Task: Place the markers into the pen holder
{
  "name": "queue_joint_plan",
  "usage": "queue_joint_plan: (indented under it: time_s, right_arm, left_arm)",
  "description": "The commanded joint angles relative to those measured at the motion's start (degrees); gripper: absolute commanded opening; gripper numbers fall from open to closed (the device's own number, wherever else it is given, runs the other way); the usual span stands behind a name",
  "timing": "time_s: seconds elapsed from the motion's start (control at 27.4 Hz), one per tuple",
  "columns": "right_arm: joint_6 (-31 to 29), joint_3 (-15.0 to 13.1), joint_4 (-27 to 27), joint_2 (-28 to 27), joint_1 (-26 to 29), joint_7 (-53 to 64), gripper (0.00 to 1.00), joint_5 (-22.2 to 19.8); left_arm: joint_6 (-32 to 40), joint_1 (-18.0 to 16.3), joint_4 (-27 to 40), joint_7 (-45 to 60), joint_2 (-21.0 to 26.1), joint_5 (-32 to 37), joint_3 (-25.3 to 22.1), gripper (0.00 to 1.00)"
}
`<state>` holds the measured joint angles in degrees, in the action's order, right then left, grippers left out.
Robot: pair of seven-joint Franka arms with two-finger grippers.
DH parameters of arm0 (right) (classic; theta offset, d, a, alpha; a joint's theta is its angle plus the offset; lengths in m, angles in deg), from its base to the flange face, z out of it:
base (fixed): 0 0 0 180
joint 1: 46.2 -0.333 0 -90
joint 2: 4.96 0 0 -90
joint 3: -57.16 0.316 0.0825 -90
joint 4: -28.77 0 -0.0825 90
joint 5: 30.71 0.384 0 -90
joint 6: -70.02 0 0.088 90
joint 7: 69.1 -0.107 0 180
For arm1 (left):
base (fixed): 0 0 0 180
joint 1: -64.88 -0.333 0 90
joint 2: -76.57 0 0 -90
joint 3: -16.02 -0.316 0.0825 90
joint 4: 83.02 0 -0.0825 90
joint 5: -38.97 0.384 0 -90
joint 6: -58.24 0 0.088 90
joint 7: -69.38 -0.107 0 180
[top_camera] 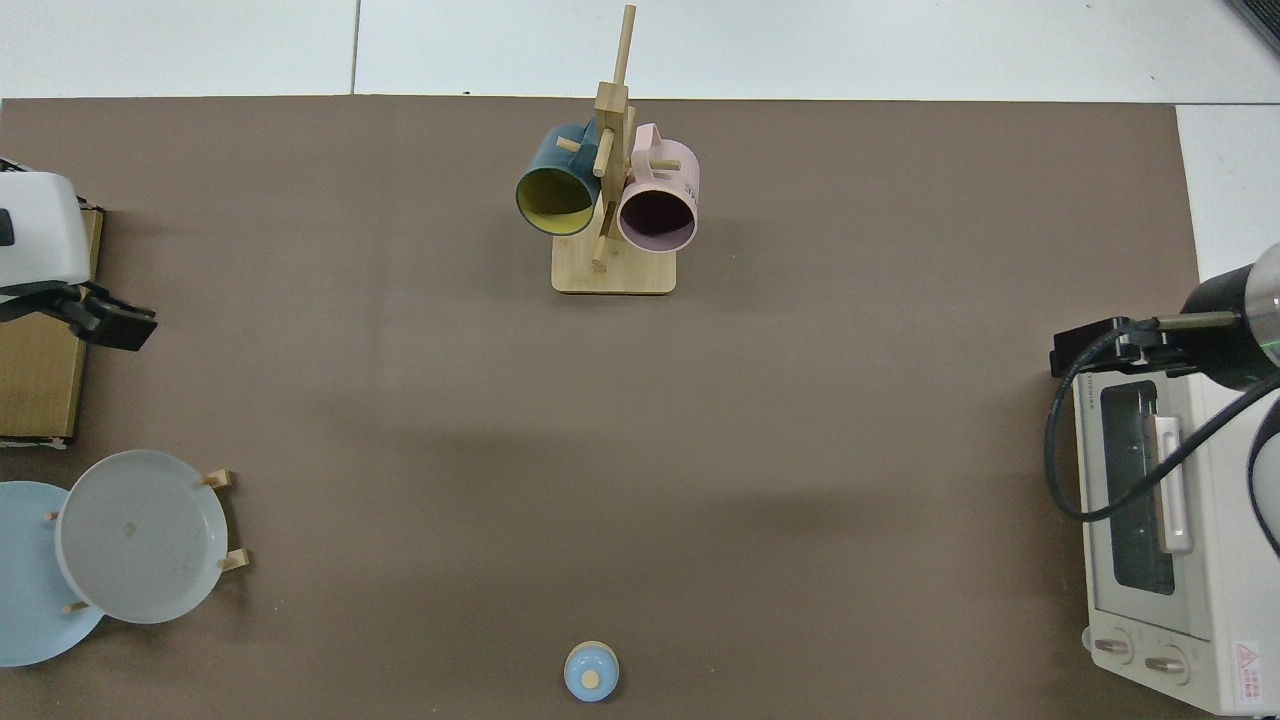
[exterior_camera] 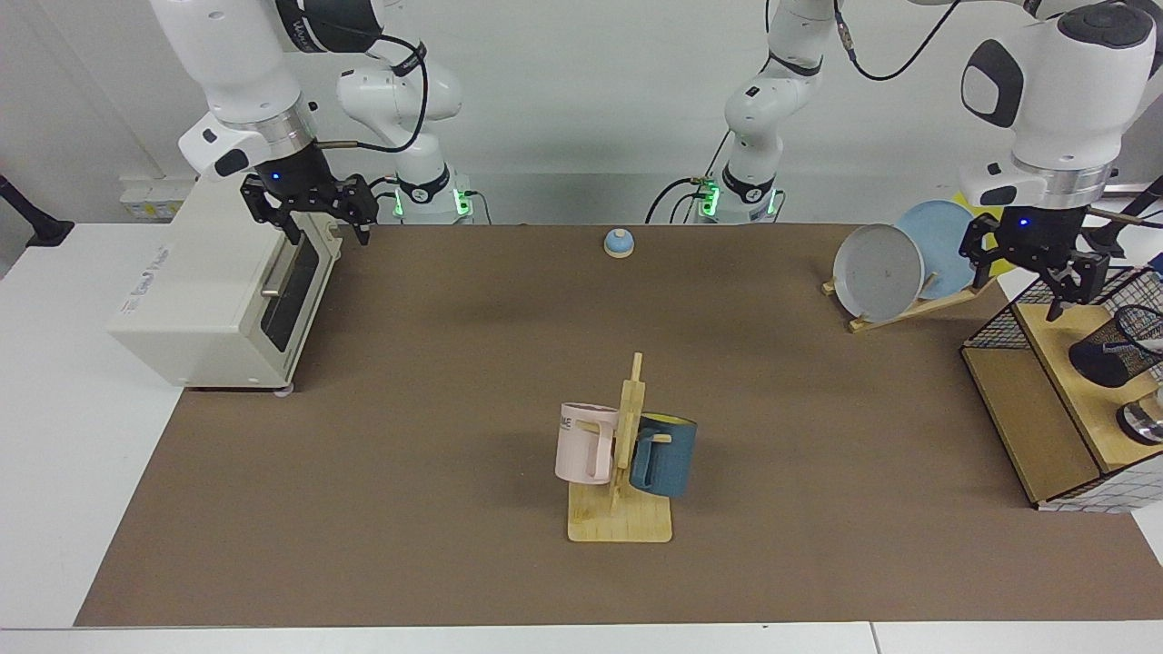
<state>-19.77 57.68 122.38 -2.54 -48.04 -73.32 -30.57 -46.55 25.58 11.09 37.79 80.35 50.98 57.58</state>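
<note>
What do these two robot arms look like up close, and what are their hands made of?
Both arms are glossy white, built of rounded segments with black joint bands and a silver ring at the wrist. Black cables loop along them, and green lights glow at both bases. The right hand and left hand are black, angular two-finger claws, each below a small blue light.

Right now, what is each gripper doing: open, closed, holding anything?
Left gripper: open, empty, above the wire basket near the pen holder.
Right gripper: open, empty, waiting over the toaster oven.
</note>
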Motion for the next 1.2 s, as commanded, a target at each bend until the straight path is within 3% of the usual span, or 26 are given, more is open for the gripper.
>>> queue_joint_plan:
  time_s: [0.0, 0.29, 0.98, 1.09, 1.17]
  right_arm:
    - [0.32, 0.53, 1.13, 1.09, 0.78, 1.32, 1.00, -0.14]
    - [0.32, 0.53, 1.13, 1.09, 0.78, 1.32, 1.00, -0.14]
    - [0.32, 0.53, 1.13, 1.09, 0.78, 1.32, 1.00, -0.14]
    - [0.32, 0.53, 1.13, 1.09, 0.78, 1.32, 1.00, -0.14]
    - [0.32, 0.53, 1.13, 1.09, 0.78, 1.32, 1.00, -0.14]
  left_arm:
    - [2.83, -0.07, 0.45, 13.19, -1.23, -3.39, 1.59, 1.00]
    - [5.64, -0.07, 0.10, 30.08, -1.32, -7.43, 3.26, 1.00]
    - [7.14, 0.01, -0.07, 32.90, -2.29, -9.63, 3.53, 1.00]
    - [7.14, 2.11, 0.10, 32.82, -2.38, -9.63, 1.78, 1.00]
    - [7.05, 6.15, 0.02, 32.90, -2.38, -9.63, -1.90, 1.00]
